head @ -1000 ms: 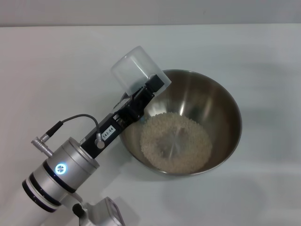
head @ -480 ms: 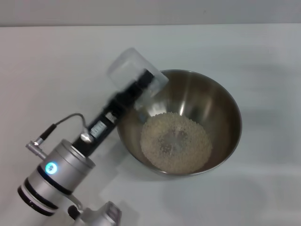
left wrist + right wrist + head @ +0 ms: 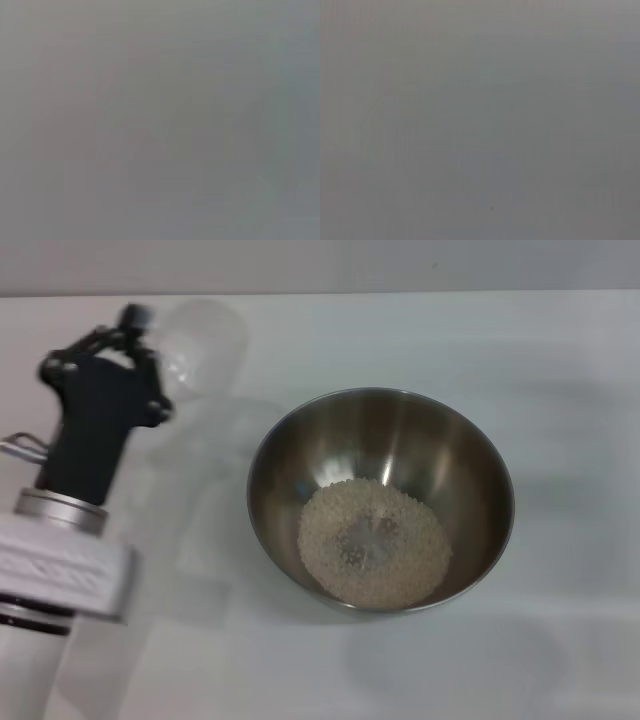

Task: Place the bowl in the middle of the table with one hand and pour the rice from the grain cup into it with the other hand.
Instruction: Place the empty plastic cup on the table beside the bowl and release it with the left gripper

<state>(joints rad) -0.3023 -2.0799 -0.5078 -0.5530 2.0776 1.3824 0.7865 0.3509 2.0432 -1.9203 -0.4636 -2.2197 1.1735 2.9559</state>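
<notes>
Moved since the earlier frames: left gripper [image 3: 150,340] and the grain cup [image 3: 200,345] it carries, from over the bowl's left rim to a spot up and left of the bowl, well clear of it. Left gripper: black, at the left side of the head view, fingers closed on the cup at its near side. Grain cup: clear plastic, blurred, roughly upright above the table, no grains visible inside. Bowl [image 3: 470,455]: large, steel, upright near the middle of the table [image 3: 560,340], in the same place as before. Rice [image 3: 375,540]: pale heap lying in the bottom of the bowl. Right gripper: not in sight. Both wrist views: plain grey, nothing to make out.
</notes>
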